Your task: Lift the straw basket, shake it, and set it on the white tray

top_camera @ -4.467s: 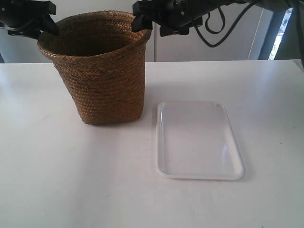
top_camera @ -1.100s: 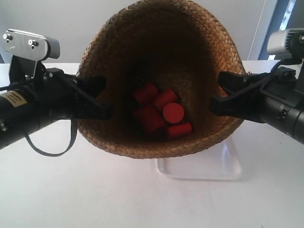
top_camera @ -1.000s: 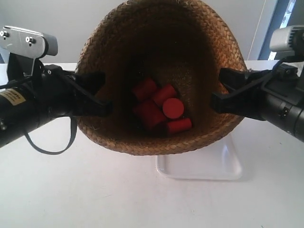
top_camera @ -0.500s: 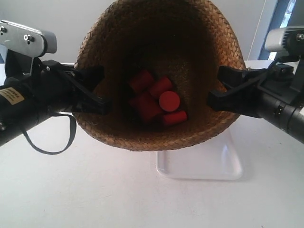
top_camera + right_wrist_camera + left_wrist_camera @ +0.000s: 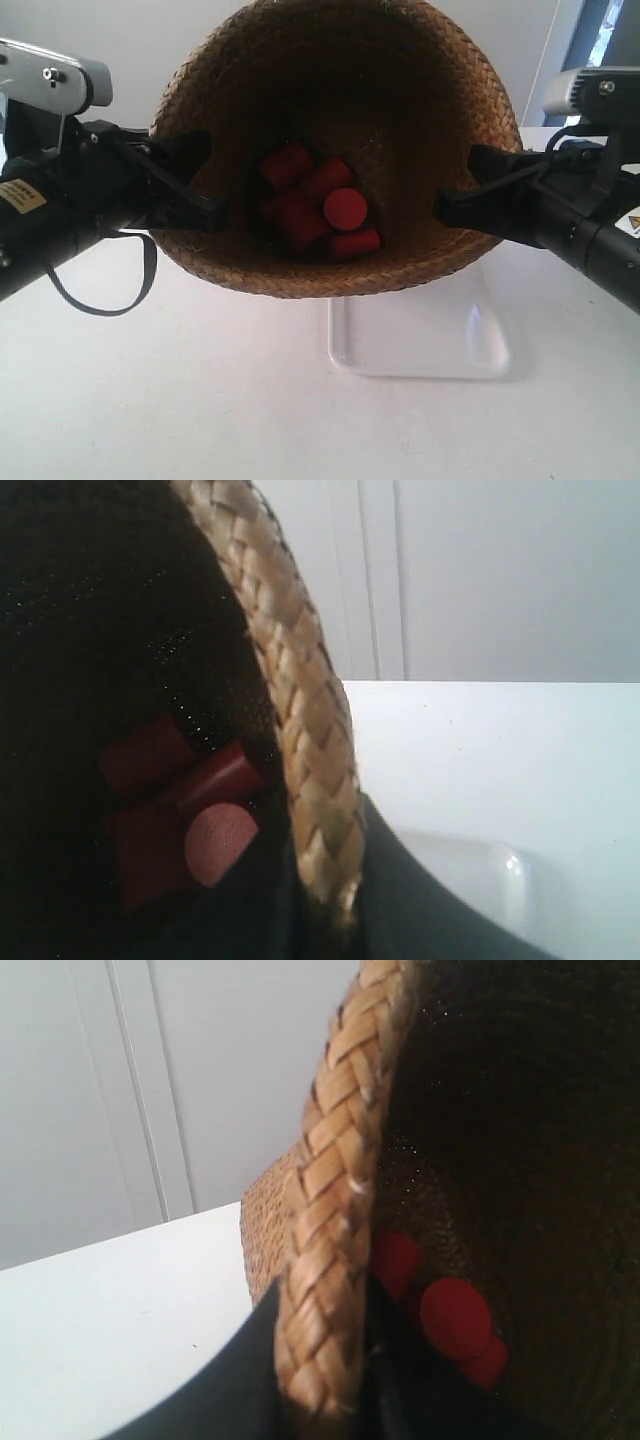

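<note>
The straw basket (image 5: 330,278) hangs above the white tray (image 5: 420,345), long axis tipped near level; left fingers (image 5: 235,1380) and right fingers (image 5: 410,900) clamp opposite rim sides, and its base has yet to swing down toward the tray

A robotics lab or test room, by every sign, not a home or a shop. The arm at the exterior view's left (image 5: 60,215) and the arm at the exterior view's right (image 5: 590,235), both black machine limbs, reach over a plain white bench (image 5: 150,400). Each carries a grey camera housing (image 5: 55,70), and the former also has a loose cable loop (image 5: 100,300) and a printed label (image 5: 22,198). Behind stand bare pale wall panels (image 5: 120,1090) with vertical seams, and a window strip (image 5: 600,35) shows at the exterior view's upper right. The only goods look like staged props — a straw basket (image 5: 340,270) of red cylinders (image 5: 315,200) and a white tray (image 5: 420,345).
</note>
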`<state>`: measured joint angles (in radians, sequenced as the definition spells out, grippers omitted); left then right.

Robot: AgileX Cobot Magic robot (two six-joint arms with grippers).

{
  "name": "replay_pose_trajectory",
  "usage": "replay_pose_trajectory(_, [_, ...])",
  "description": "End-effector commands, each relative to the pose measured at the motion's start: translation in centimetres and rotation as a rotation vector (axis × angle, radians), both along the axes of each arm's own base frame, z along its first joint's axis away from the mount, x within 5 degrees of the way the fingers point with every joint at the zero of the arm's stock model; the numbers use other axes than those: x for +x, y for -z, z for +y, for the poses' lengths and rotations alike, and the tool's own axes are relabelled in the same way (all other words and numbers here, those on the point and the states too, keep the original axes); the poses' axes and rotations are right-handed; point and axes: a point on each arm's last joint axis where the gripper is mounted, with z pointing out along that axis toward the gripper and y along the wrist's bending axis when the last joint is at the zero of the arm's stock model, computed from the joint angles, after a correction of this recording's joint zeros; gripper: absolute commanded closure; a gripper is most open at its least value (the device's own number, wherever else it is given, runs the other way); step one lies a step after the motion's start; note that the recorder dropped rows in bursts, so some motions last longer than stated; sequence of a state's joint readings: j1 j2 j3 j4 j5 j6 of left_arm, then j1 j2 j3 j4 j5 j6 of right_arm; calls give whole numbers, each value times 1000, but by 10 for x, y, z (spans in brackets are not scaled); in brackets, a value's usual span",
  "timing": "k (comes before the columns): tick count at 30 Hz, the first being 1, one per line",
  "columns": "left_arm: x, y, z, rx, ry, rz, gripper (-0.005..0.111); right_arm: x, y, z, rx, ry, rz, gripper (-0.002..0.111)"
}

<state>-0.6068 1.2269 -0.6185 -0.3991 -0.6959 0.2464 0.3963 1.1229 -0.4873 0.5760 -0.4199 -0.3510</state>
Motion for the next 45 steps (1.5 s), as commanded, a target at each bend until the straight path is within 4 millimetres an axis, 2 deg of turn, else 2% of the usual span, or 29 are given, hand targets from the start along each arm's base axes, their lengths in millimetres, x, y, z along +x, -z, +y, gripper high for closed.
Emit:
replay_pose_trajectory(1, [1,-10,7,50,-31,-115,107,2,-5,-6,-59,27,-60,108])
replay_pose_trajectory(7, [10,1,1,39,-35,-97,107,1,-5,-3,-105,-10,-69,108])
replay_pose_trajectory(11, [10,-3,0,54,-22,-157,107,1,-7,-3,-130,-13,-93,108])
replay_pose_trajectory(16, [8,2,-2,96,2,-122,107,-8,-3,-3,-156,-22,-137,108])
replay_pose_trajectory(21, [-8,12,-4,116,2,-205,107,-26,5,-5,-153,-17,-210,108])
replay_pose_trajectory(25, [-16,17,-3,115,-14,-202,107,-31,9,-5,-156,-28,-205,108])
replay_pose_trajectory(38, [-11,18,6,91,-98,-178,107,-30,10,-5,-152,-26,-199,108])
replay_pose_trajectory(42, [-1,25,16,96,-155,-147,107,-26,7,-5,-153,-1,-238,108])
replay_pose_trajectory(45, [9,27,19,97,-178,-141,107,-16,8,-1,-161,3,-228,108])
